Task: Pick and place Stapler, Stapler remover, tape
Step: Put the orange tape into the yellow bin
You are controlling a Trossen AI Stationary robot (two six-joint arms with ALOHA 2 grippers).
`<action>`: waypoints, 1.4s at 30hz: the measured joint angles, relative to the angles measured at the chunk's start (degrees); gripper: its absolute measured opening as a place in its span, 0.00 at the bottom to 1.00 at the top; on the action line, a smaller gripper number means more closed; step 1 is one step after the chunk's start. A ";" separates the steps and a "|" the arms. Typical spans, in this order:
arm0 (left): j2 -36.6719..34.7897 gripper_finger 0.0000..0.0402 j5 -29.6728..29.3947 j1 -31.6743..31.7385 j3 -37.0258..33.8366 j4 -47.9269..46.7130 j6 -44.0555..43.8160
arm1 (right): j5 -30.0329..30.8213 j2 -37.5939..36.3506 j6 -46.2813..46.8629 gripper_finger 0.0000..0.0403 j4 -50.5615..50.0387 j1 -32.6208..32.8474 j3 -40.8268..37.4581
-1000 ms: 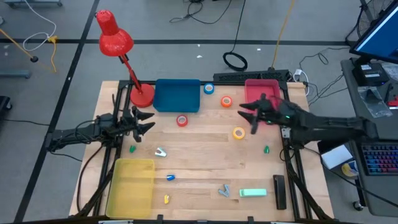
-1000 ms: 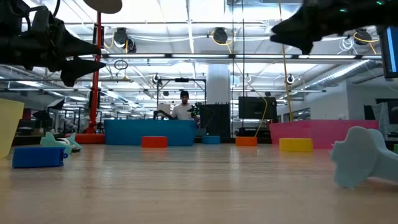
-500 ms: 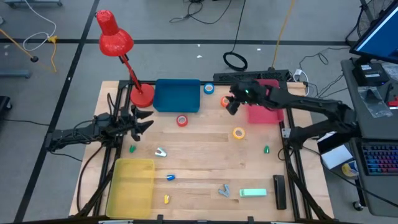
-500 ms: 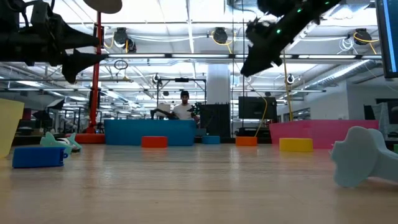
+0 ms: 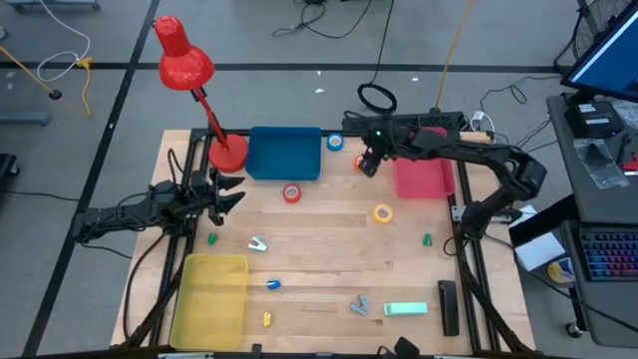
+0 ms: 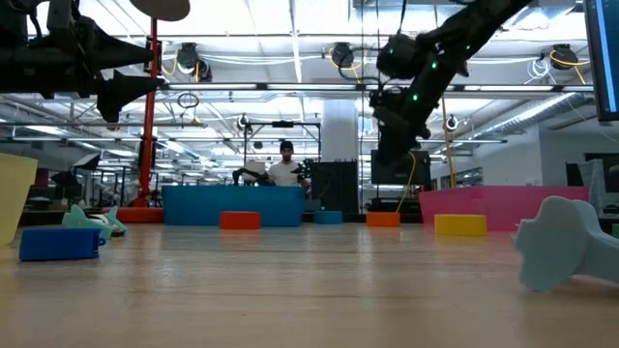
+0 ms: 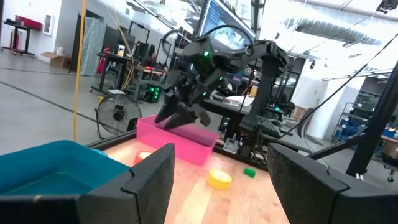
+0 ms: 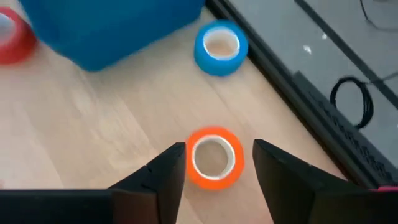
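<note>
Right hand (image 5: 367, 166) hovers above the counter (image 5: 329, 244), fingers (image 8: 163, 177) apart and clamped on nothing. Orange tape (image 8: 214, 157) lies flat on the wood directly below the hand, seen between the two fingers, not touched. Blue tape (image 8: 217, 47) lies just beyond it, near the blue bin (image 5: 284, 153). Red tape (image 5: 291, 193) and yellow tape (image 5: 383, 212) lie flat farther from the hand; pink bin (image 5: 422, 165) sits just beside it. Left hand (image 5: 227, 194) waits high above the counter's left side, well apart from the tapes, fingers (image 7: 152, 180) apart, empty.
</note>
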 joint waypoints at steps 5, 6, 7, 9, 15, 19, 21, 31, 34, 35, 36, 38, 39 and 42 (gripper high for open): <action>0.00 0.64 -0.06 0.02 0.00 1.08 -0.02 | 0.05 1.44 -0.02 0.55 1.63 -2.03 0.05; -0.02 0.64 -0.07 0.02 0.00 1.82 -0.02 | 0.04 1.56 -0.02 0.57 1.95 -2.46 0.05; -0.02 0.64 -0.08 0.01 0.00 2.52 -0.02 | 0.05 1.63 -0.02 0.58 2.69 -2.83 0.05; 0.00 0.64 -0.08 0.02 0.00 4.15 -0.04 | 0.02 1.75 -0.02 0.59 4.28 -3.50 0.05; -0.02 0.64 -0.11 0.02 0.00 7.47 -0.05 | -0.17 3.91 -0.84 0.60 6.86 -4.91 0.42; -0.01 0.64 -0.13 0.01 0.00 7.73 0.07 | -0.17 6.79 -2.36 0.61 5.60 -5.25 2.27; 0.00 0.64 -0.13 0.00 0.00 7.87 0.03 | -0.17 8.21 -3.60 0.61 6.26 -5.26 3.74; 0.00 0.64 -0.13 0.02 0.00 8.21 -1.04 | -0.37 11.35 -6.23 0.62 1.35 -6.51 8.05; 0.00 0.64 -0.13 0.00 0.00 8.33 -1.00 | -1.89 12.08 -6.45 0.62 0.76 -6.97 8.02; -0.01 0.64 -0.14 0.01 0.00 8.35 -0.98 | -2.87 12.20 -6.45 0.62 0.35 -7.14 8.02; 0.00 0.64 -0.15 0.02 0.00 8.35 -0.96 | -3.43 12.28 -6.45 0.62 0.18 -7.18 8.02; 0.00 0.64 -0.52 0.01 0.00 8.35 -0.90 | -3.39 12.70 -6.45 0.62 0.30 -7.18 8.02; 0.00 0.64 -0.71 0.02 0.00 8.35 -0.88 | -3.40 12.84 -6.45 0.62 -0.03 -7.18 8.02; -0.01 0.64 -1.97 0.02 0.00 8.37 -0.90 | -4.40 12.78 -6.45 0.62 -0.04 -7.43 7.96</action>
